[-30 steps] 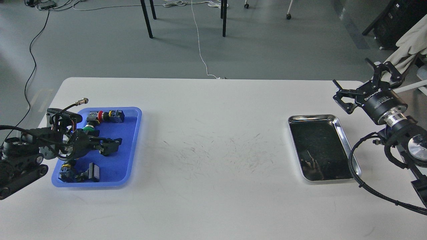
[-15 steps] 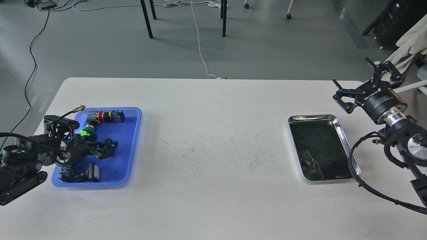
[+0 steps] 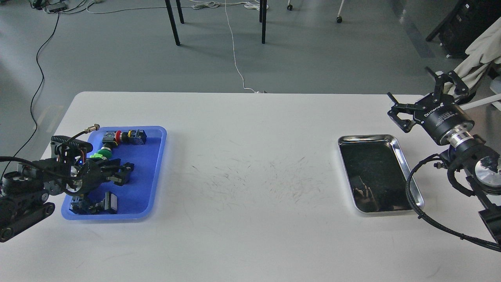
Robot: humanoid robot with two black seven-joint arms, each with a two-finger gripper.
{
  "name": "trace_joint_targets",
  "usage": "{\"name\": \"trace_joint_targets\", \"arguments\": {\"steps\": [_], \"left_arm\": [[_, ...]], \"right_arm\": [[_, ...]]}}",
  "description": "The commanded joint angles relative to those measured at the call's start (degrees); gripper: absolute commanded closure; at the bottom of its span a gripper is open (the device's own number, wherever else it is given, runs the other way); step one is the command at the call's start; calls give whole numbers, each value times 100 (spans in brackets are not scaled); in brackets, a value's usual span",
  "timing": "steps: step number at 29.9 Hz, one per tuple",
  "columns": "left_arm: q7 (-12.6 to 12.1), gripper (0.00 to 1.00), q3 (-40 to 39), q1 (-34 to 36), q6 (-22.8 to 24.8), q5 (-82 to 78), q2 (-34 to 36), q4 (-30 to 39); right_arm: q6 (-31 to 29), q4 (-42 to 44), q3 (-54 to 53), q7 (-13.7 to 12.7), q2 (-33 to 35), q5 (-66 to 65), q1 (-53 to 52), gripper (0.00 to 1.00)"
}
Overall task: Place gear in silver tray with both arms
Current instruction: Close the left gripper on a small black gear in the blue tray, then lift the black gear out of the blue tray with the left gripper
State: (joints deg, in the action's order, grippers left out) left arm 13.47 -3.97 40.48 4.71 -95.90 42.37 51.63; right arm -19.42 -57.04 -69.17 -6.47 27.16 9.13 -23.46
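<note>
Head view | left black claw gripper [image 3: 121,173] over blue plastic tray [image 3: 156,172], can't tell if fingers hold anything | right black claw gripper [image 3: 420,96] wide open, holding nothing, behind shiny silver metal tray [image 3: 407,168]

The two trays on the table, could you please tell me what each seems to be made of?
The silver tray looks like polished metal, probably stainless steel: its raised rim gleams and its dark bottom mirrors the surroundings. The blue tray looks like moulded plastic with a smooth, slightly glossy, faintly translucent finish: its rounded rim glows paler where light passes through.
</note>
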Motion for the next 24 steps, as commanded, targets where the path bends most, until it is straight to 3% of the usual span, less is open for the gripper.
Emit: {"name": "trace_joint_targets", "arguments": {"steps": [1,10,16,21,24], "left_arm": [[-3,87,10,-5,4,1,-1,5],[6,91,-34,162,4,27,113,198],[-90,91,-25,1040,83,36,605,1163],[-573,91,-78,1840,478,53,633,2227],[-863,91,-86,1964,478,45,90,2448]], "right_arm": [[0,0,0,-3,8,1,0,1],[26,-9,0,-3,8,1,0,1],[61,-27,0,-3,8,1,-9,1],[70,-9,8,-3,26,1,-62,1],[96,-27,113,-3,35,1,-114,1]]}}
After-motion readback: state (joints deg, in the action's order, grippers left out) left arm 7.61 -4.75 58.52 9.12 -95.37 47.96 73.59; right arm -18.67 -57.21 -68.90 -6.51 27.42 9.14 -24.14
